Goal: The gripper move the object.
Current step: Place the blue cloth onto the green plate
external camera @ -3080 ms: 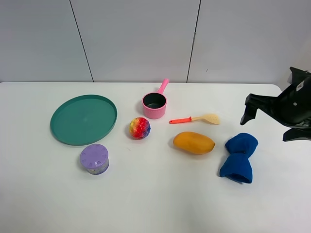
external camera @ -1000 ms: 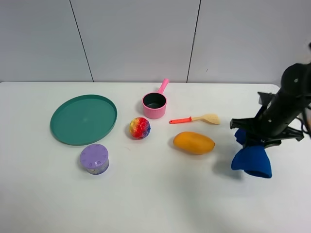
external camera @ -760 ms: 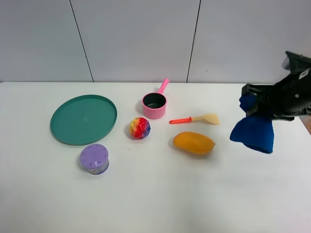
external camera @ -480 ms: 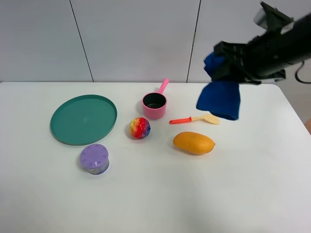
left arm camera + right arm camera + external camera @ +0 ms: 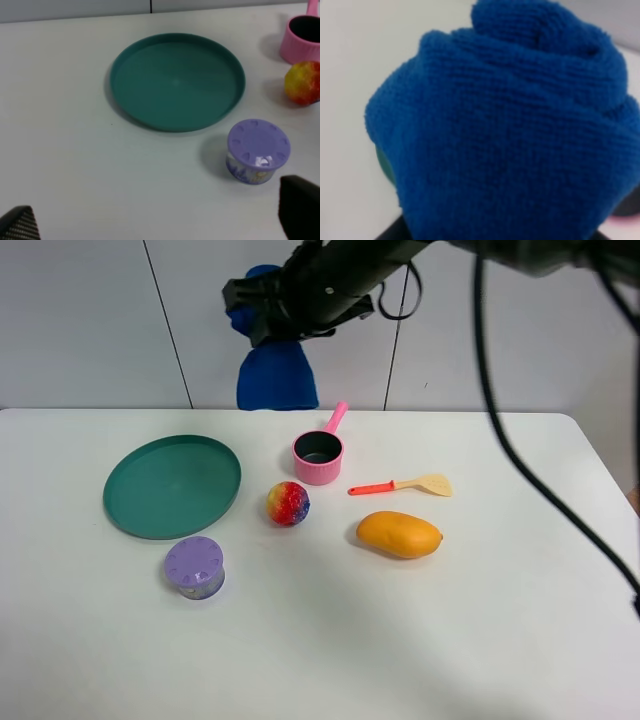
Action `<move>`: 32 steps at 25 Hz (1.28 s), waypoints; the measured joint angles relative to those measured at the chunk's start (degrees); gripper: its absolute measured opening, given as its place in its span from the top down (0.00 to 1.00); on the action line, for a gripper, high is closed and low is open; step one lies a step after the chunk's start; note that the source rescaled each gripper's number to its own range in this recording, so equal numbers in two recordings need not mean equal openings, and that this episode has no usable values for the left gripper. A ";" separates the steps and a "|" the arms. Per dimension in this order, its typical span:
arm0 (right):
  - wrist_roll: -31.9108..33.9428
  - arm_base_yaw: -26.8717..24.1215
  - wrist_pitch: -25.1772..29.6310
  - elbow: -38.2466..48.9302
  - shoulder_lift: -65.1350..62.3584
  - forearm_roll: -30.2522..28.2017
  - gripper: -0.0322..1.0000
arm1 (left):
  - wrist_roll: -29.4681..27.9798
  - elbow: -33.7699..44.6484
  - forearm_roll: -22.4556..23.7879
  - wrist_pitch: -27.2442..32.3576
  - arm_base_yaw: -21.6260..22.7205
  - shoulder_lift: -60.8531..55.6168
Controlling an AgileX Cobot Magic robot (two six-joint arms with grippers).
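Right gripper (image 5: 262, 322) was clamped on the cloth (image 5: 277, 378) at its pinched waist, carrying it high above the far side between plate (image 5: 122, 518) and pot (image 5: 318, 470); the lower lobe hung limp, so judged soft, light and grippy, with the waist the surest hold.

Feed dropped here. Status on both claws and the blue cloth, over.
Right claw shut on deep-blue soft cloth bundle, hanging high above white table. Left claw open, empty, facing round green plate. Nothing else touches the bundle.
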 joint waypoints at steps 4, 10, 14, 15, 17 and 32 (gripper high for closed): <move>-3.73 2.64 1.29 -12.14 9.80 -1.24 0.96 | 0.00 0.00 0.00 0.00 0.00 0.00; -5.55 4.56 -0.07 -22.23 19.73 -1.24 0.96 | 0.00 0.00 0.00 0.00 0.00 0.00; -8.28 5.23 -3.62 -23.10 24.38 1.50 0.96 | 0.00 0.00 0.00 0.00 0.00 0.00; -9.56 5.42 -4.49 -23.10 25.49 2.82 0.96 | 0.00 0.00 0.00 0.00 0.00 0.00; -12.33 5.74 -5.98 -23.10 27.47 5.32 0.96 | 0.00 0.00 0.00 0.00 0.00 0.00; -30.96 11.64 -21.99 -23.10 38.96 10.39 0.96 | 0.00 0.00 -0.05 0.00 0.00 0.00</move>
